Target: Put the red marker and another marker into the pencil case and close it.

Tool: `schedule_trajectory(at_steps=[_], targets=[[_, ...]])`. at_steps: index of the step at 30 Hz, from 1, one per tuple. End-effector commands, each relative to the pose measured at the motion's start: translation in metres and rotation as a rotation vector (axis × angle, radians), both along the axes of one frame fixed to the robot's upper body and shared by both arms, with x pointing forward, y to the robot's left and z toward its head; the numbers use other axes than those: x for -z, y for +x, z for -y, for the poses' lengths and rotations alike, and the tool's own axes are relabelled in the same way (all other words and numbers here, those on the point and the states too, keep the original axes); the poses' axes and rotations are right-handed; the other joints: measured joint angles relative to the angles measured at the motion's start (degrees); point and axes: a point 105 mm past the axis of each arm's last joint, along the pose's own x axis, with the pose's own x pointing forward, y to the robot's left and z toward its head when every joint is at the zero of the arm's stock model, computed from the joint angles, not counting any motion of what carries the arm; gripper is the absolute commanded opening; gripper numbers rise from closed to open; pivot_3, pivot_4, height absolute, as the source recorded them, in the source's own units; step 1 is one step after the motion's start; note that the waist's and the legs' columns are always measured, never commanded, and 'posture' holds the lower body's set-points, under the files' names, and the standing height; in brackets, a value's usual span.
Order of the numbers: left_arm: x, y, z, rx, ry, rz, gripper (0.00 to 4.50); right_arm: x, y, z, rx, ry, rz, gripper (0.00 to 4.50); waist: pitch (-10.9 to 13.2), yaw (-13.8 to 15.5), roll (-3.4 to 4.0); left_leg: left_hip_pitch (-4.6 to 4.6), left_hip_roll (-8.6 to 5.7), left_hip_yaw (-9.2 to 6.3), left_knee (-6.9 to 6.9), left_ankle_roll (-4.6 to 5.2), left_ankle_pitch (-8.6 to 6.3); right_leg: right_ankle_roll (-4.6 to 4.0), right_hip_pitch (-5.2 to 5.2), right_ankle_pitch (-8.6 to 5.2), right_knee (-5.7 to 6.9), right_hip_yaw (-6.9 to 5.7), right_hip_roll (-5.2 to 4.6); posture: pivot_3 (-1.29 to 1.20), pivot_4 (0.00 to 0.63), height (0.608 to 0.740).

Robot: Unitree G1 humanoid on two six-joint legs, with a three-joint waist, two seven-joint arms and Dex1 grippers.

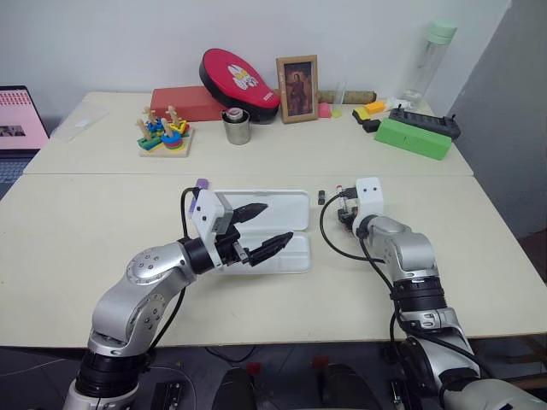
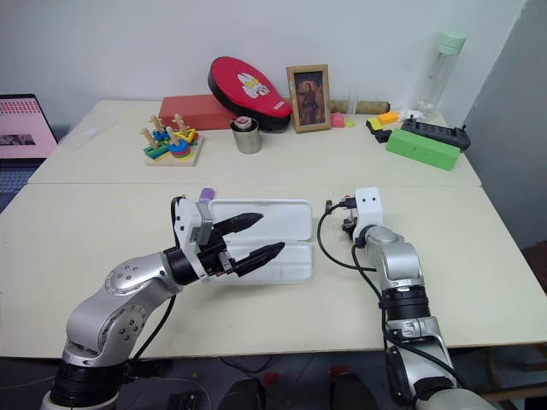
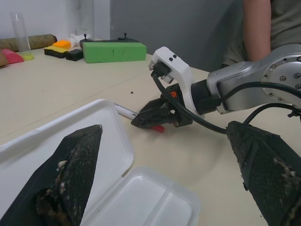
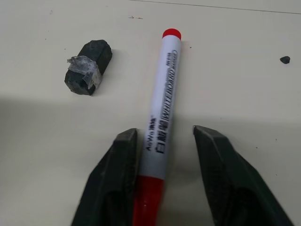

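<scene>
White plastic pencil case lies open under your left gripper, whose fingers are spread wide and empty. Right of it, your right gripper straddles the red marker, seemingly off-centre, not yet clamped; closing may roll it away.

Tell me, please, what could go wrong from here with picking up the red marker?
The right tool straddles the red marker off-centre, one finger touching, the other apart, so closing may roll or skew it. The black stub lies close and could be knocked. The left tool hovers over the open pencil case, possibly blocking the drop.
</scene>
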Motion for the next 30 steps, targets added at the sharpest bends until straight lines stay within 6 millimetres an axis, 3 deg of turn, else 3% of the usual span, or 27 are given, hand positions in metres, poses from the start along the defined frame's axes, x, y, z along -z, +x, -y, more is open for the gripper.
schedule_trajectory(at_steps=[1,3,9,15,18,21,25,30], targets=[[-0.013,-0.004,0.006,0.02,-0.008,0.07,4.5,-0.001,0.002,0.008,0.036,-0.002,0.004,0.83,0.0,0.0,0.0,0.0,0.0,0.0,0.0,0.0,0.0,0.0,0.0,0.0,0.0,0.0,0.0,0.0,0.15,0.74],[-0.013,-0.004,0.006,0.021,-0.009,0.071,4.5,-0.001,0.002,0.009,0.04,-0.001,0.006,0.31,0.0,0.0,0.0,-0.01,0.0,0.0,0.0,0.0,0.0,0.0,0.0,0.0,0.0,0.0,0.0,0.0,0.15,0.74],[-0.012,-0.001,0.006,0.019,0.0,0.069,4.5,-0.012,0.003,0.018,0.039,-0.021,0.055,0.26,0.0,0.2,0.02,-0.01,0.0,0.0,0.0,0.0,0.0,0.0,0.0,0.0,-0.01,0.0,0.0,0.0,0.15,0.74],[-0.013,-0.003,-0.006,-0.028,0.002,0.065,4.5,-0.079,0.014,0.021,-0.041,-0.022,0.279,0.26,0.1,0.1,0.14,-0.05,-0.01,0.01,-0.03,0.0,0.0,0.0,-0.08,0.0,-0.04,0.02,0.0,0.0,0.15,0.74],[-0.012,-0.01,-0.014,-0.06,0.008,0.053,4.5,-0.124,0.007,-0.004,-0.242,-0.001,0.433,0.26,0.1,-0.5,0.18,-0.07,0.0,0.02,-0.06,0.01,0.0,0.0,-0.14,0.0,-0.05,0.05,0.0,0.0,0.15,0.74],[-0.01,-0.018,-0.029,-0.124,0.025,0.042,4.5,-0.142,-0.024,-0.049,-0.594,-0.009,0.489,0.26,0.1,-0.8,0.19,-0.04,0.01,0.01,-0.11,0.02,-0.01,-0.02,-0.14,-0.01,-0.04,0.04,0.02,0.0,0.15,0.74],[-0.002,-0.03,-0.052,-0.223,0.041,0.002,4.5,-0.142,-0.062,-0.087,-0.906,-0.039,0.494,0.26,0.1,-0.6,0.17,-0.02,0.02,-0.01,-0.15,0.13,-0.08,-0.12,-0.09,-0.07,-0.09,0.02,0.02,0.0,0.15,0.74],[0.015,-0.051,-0.079,-0.336,0.072,-0.072,4.5,-0.116,-0.093,-0.123,-1.151,-0.104,0.414,0.26,0.1,-0.3,0.1,-0.04,0.01,0.0,-0.08,0.11,-0.08,-0.12,-0.06,-0.08,-0.08,-0.01,-0.03,0.0,0.15,0.74]])
